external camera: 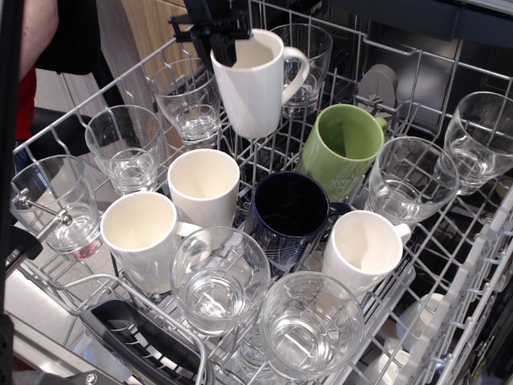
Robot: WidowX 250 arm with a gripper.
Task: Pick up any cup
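The cup [256,84] is the tall white ceramic mug with a looped handle on its right side. It hangs above the dish rack [437,265] at the top centre, tilted a little. My black gripper [224,48] comes down from the top edge and is shut on the cup's left rim, one finger inside and one outside. The cup's base is clear of the rack wires.
Shorter white mugs [204,186] [143,234] [362,250], a navy mug [288,212] and a green mug [343,148] stand in the rack. Clear glasses [218,281] [309,325] [124,148] [409,178] [481,140] surround them. A person's arm [36,32] shows at top left.
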